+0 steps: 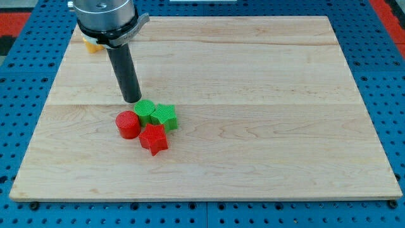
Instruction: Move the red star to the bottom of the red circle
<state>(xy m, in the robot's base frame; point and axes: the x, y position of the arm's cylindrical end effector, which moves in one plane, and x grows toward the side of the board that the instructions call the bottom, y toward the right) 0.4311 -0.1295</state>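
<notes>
The red star (pixel 154 139) lies on the wooden board, just right of and slightly below the red circle (pixel 128 124), touching it. A green circle (pixel 145 111) and a green star (pixel 164 116) sit right above them, packed close together. My tip (pixel 131 99) is just above and left of the green circle, above the red circle, with a small gap to both.
A yellow block (pixel 92 45) shows partly behind the arm at the board's top left corner. The wooden board (pixel 266 126) rests on a blue perforated table (pixel 19 95). The arm's body (pixel 104 16) hangs over the top left.
</notes>
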